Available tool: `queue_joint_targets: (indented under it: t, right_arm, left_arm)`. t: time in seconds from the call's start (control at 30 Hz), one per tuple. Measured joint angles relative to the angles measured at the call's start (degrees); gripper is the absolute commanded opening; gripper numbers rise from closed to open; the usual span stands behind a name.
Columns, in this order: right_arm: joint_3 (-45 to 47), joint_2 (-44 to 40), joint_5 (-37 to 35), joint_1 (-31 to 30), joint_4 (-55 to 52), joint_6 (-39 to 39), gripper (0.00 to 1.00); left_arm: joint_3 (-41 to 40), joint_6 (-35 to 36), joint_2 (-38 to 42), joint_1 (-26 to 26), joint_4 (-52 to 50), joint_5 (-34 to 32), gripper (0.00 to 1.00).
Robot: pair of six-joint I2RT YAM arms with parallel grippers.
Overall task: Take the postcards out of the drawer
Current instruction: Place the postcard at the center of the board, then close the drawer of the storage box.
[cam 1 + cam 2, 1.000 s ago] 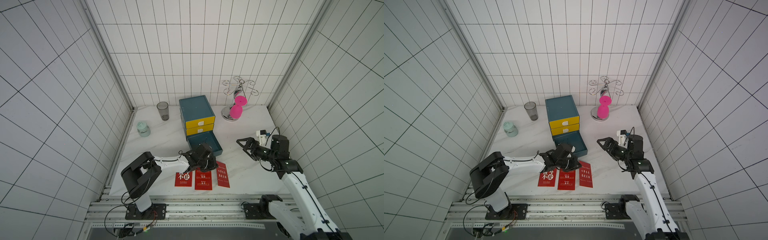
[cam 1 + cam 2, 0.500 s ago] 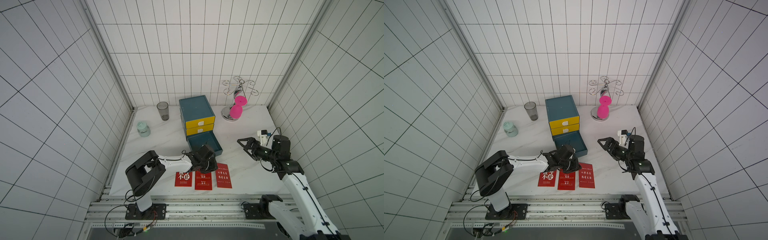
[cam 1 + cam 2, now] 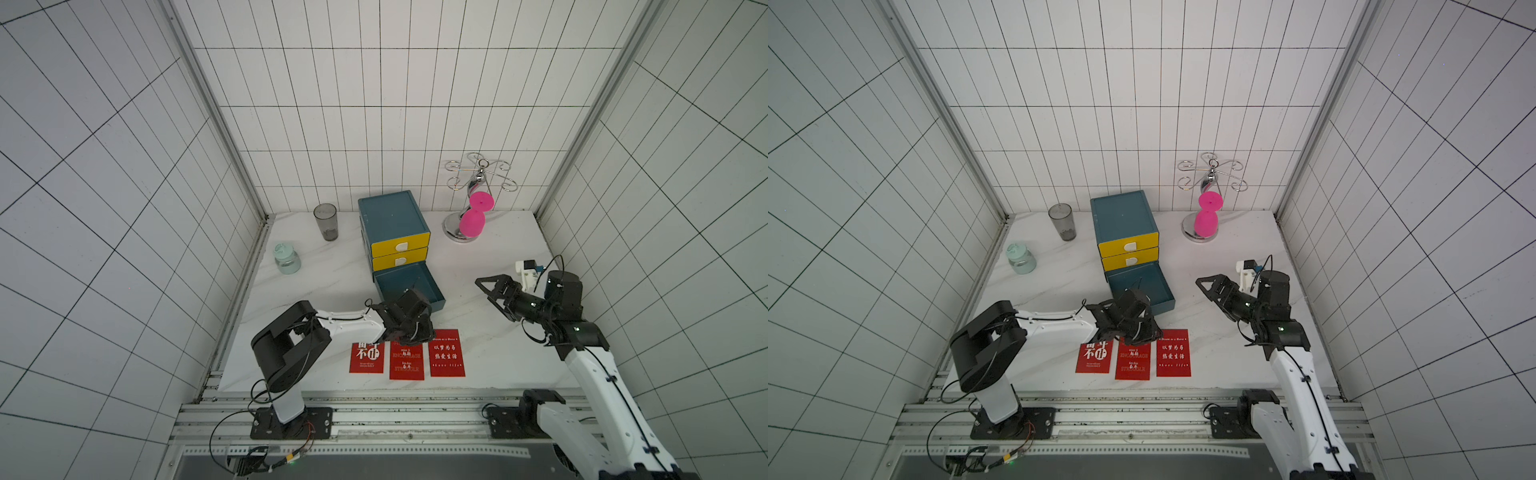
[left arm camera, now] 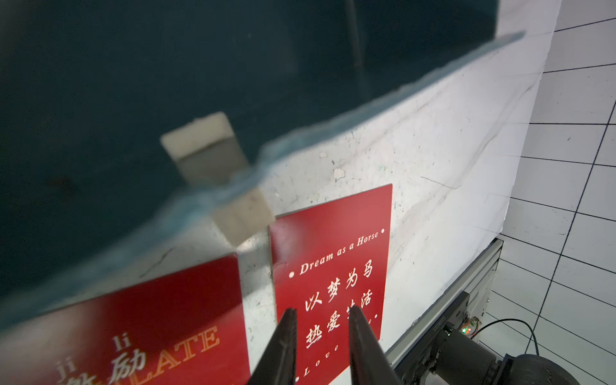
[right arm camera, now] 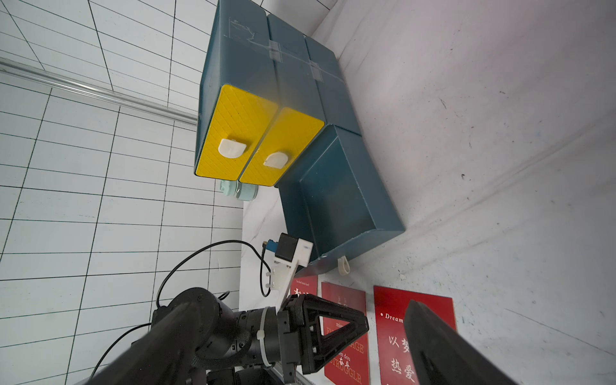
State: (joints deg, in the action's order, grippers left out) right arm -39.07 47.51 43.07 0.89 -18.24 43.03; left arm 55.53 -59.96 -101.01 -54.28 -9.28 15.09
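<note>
Bottom drawer [image 3: 409, 286] of the blue cabinet [image 3: 392, 216] is pulled out fully, just behind the left gripper [image 4: 322, 311].

Three postcards [image 3: 406, 365] are laid flat on the white table [image 3: 507, 353], outside the drawer, side by side in a row, narrow gaps between. All are red rectangles with white lettering.

Text read:
- right card [image 4: 330, 253]: "Dream as a Horse", 以梦为马 热爱生活, "Love life"
- middle card [image 5: 346, 353]: "ji li", "...LATE", "ENCOURAGE", "fen dou", 奋斗, "STRUGGLR"
- left card [image 3: 366, 357]: large 不止; small print too fine to be read

Left gripper is held low over the row, at the drawer-side ends of the middle and right cards. Its fingertips [image 4: 290, 320] are seen slightly apart over the right card, nothing clamped between them. Contact with the card cannot be told.

Right gripper [image 3: 489, 293] is spread wide, nothing held, raised off the table. Cards are well apart from it, off to its side.
</note>
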Motion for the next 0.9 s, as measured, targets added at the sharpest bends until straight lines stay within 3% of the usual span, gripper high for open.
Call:
queue_joint_targets:
  t: [0.27, 0.47, 0.6, 0.77, 0.9]
  right_arm:
    - [0.02, 0.0, 0.35, 0.24, -1.2, -0.26, 0.99]
    - [2.08, -1.36, 0.33, 0.26, -4.81, -1.86, 0.99]
    - [6.45, -2.97, 0.42, 0.24, -6.82, -2.08, 1.0]
    - [12.46, -3.48, 0.81, -0.76, -4.94, 0.57, 0.86]
    - [15.67, -2.01, -0.83, -5.7, 1.14, 5.53, 0.78]
  left_arm:
    - [0.0, 0.96, 1.88, 0.0, -2.1, -1.44, 0.29]
    - [0.0, 4.22, 10.19, 1.57, -5.6, -4.33, 0.34]
    - [0.28, 7.65, 16.28, 6.34, -7.76, -5.57, 0.39]
    - [4.33, 15.72, 19.69, 14.88, -11.26, -6.95, 0.41]
    - [11.26, 23.69, 19.69, 18.56, -12.76, -8.2, 0.43]
